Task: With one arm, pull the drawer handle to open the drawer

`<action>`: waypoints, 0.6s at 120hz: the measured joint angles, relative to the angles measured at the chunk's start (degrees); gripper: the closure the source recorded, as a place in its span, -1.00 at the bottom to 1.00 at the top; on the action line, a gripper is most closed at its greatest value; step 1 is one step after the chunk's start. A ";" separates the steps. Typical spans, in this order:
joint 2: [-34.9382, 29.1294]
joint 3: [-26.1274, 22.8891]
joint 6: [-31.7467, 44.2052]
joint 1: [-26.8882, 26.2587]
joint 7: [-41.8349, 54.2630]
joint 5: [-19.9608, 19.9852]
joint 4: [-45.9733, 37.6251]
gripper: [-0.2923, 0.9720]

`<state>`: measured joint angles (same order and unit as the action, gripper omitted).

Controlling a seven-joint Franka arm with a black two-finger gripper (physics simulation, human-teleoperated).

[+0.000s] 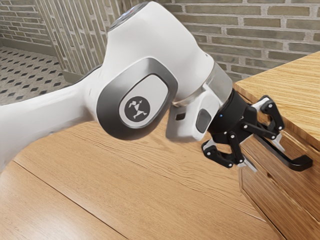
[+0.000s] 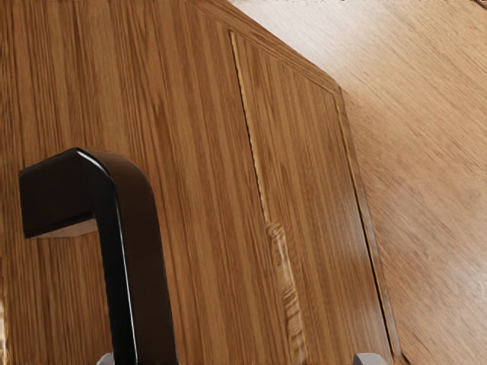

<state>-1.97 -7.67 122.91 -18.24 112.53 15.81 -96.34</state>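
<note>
While the gripper (image 1: 263,155) hangs at the cabinet's front face with its fingers (image 1: 272,114) spread wide, nothing is clamped: the tool is released.

- Step in hand: approach and alignment for the grasp. Pull not begun, by my reading.
- Drawer handle (image 1: 292,159): black bar with bent ends, mounted on the drawer front (image 1: 280,182) just under the cabinet top's (image 1: 295,85) front edge. In the wrist view the drawer handle (image 2: 125,251) lies close to one finger pad, well apart from the other pad (image 2: 367,358).
- Drawer: front panel (image 2: 304,190) looks flush with its frame, so judged not yet open.
- Next move calls for: centring the bar between the fingers, closing on it from both sides, then a straight pull away from the cabinet face. Risk: an off-centre grip may slip on the glossy bar.

Surface and room: wooden surface (image 1: 125,190) with long plank seams under the arm; grey brick wall (image 1: 260,30) behind; slatted panel (image 1: 75,35) and patterned tile floor (image 1: 25,70) toward the exterior view's left.
</note>
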 joint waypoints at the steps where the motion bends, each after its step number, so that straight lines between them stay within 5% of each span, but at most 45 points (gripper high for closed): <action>1: -0.08 0.01 0.02 0.00 0.06 0.06 -0.02 0.07; 12: -1.36 0.01 0.22 0.06 0.70 0.48 -0.61 0.25; 30: -3.22 0.40 0.46 -0.30 1.41 1.01 -3.69 0.28; 72: -16.78 0.86 0.48 -0.14 1.26 1.63 -16.95 0.53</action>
<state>-18.75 -6.81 123.39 -18.38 113.79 17.44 -113.28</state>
